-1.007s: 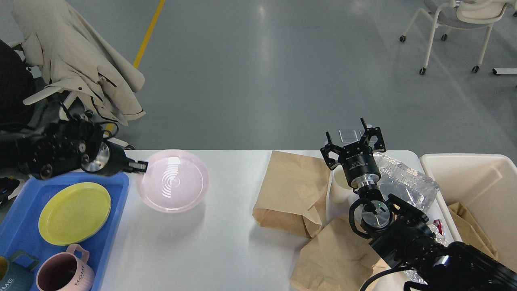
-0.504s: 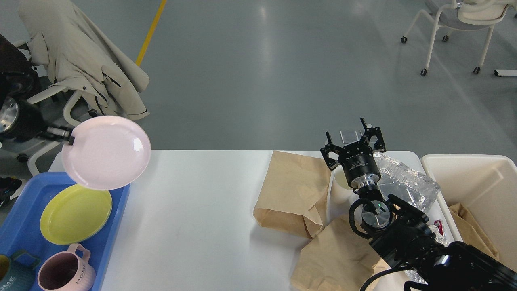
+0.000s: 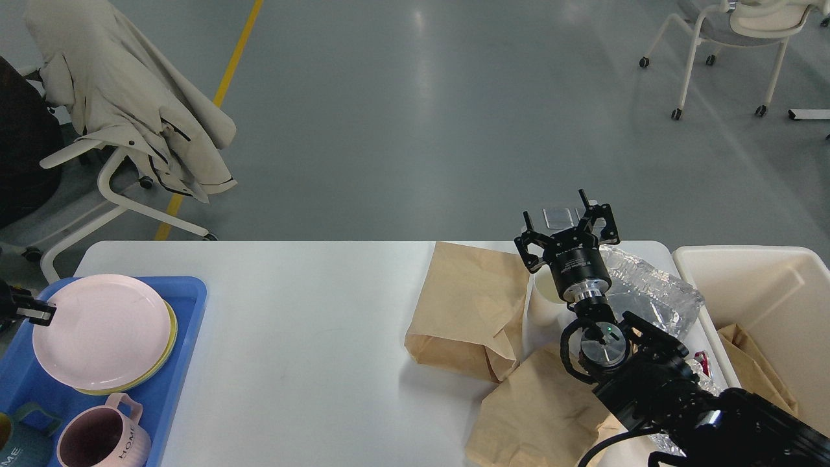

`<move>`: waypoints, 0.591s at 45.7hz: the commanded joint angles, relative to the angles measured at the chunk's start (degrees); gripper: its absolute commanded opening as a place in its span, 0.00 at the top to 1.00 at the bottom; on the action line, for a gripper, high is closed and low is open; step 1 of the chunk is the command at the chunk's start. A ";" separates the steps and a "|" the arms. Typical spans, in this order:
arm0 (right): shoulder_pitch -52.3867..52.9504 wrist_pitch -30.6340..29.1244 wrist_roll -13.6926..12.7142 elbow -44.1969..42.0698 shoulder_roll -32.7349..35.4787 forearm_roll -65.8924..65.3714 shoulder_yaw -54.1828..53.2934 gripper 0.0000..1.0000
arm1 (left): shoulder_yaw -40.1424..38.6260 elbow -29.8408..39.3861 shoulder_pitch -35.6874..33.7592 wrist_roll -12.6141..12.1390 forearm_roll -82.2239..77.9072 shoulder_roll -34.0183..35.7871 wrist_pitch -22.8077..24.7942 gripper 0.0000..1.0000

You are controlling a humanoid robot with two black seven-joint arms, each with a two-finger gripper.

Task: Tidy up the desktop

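The white desktop fills the lower middle of the head view. A pink plate is held above a yellow plate in the blue tray at the left. My left gripper enters at the left edge and is shut on the pink plate's left rim. Two brown paper bags, a white paper cup and a crushed clear plastic bottle lie at the right. My right gripper is open and empty, above the cup and bottle near the far edge.
A cream bin with brown paper inside stands off the right end. A pink mug and a teal mug sit at the tray's front. A chair with a beige coat stands behind the left corner.
My left gripper carried the pink plate from the desktop, up and left, then down towards the yellow plate in the blue tray. The right arm has not moved.
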State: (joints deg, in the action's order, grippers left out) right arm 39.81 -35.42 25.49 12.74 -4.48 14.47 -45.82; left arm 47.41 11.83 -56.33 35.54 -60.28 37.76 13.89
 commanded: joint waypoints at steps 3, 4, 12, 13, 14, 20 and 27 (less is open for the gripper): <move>0.00 0.00 0.00 0.00 0.00 -0.05 -0.05 0.00 | -0.21 -0.05 1.40 -0.38 1.04 -0.40 -0.62 0.99; 0.00 0.00 0.00 0.00 0.00 0.03 -0.05 0.00 | -0.04 0.04 1.40 -0.38 1.04 -0.41 -0.53 0.98; 0.00 0.00 0.00 0.00 0.00 0.03 -0.05 0.00 | 0.05 0.04 1.40 -0.03 1.04 -0.41 -0.79 0.57; 0.00 0.00 0.00 0.00 0.00 0.03 0.03 0.00 | -0.38 0.04 1.40 0.06 1.04 -0.41 -0.79 0.49; 0.00 0.00 0.00 0.00 0.00 0.03 -0.05 0.00 | -0.48 0.04 1.31 0.23 1.12 -0.49 -0.88 0.44; 0.00 0.00 0.00 0.00 0.00 0.03 -0.05 0.00 | -0.56 0.04 1.05 0.50 1.13 -1.55 -0.97 0.35; 0.00 0.00 0.00 0.00 0.00 -0.05 -0.05 0.00 | -0.74 0.04 -1.06 2.16 1.56 -1.55 -0.70 0.27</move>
State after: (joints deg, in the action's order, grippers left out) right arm 39.81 -35.42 25.49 12.74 -4.48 14.50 -45.86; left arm 46.82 11.86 -55.64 36.42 -59.15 36.27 12.93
